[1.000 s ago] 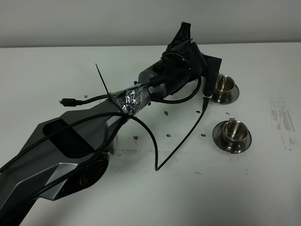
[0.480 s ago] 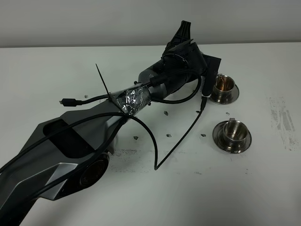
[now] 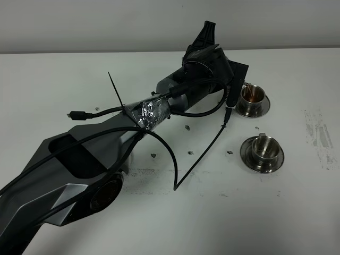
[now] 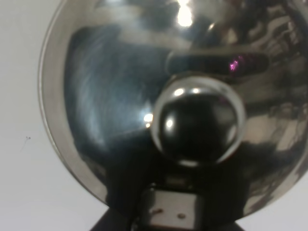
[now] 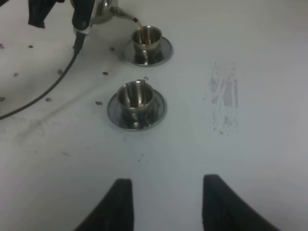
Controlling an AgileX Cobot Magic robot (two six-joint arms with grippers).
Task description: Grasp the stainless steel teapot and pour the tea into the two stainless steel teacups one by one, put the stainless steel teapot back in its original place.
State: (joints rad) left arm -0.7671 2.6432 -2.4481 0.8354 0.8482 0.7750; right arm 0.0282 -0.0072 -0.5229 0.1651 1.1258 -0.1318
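While tea (image 5: 143,34) runs from the spout (image 5: 122,15), step: filling the far cup (image 3: 252,94), first of the two
teapot (image 4: 120,96): in the air just beside the far cup and tipped toward it; hidden under the left arm (image 3: 79,159) in the high view, while its lid and knob (image 4: 197,127) fill the left wrist view
left gripper (image 3: 212,61): closed on the teapot, by the handle as far as I can judge; the grip itself is not clear in any view
why tilted: the spout tip sits just above the rim, so the thin stream drops inside the cup and not on the saucer (image 5: 163,50)
tea: reddish-brown, a fine thread from the spout, some already pooled in the cup
far cup: upright on its saucer, toward the back of the table (image 3: 64,74)
near cup (image 3: 264,147): upright on its own saucer, apart from the far one, looks empty; probably next in line
right gripper (image 5: 166,207): fingers apart with nothing between them, over bare table well short of both cups; seemingly parked clear of the pour
cable (image 3: 204,154): trails loose from the left arm and ends near the far cup; a snag risk when the arm shifts to the near cup
foil tape (image 3: 149,112): wrapped round the left arm, apparently binding the cables
writing: none readable; no brand or label shows on teapot, cups or arm
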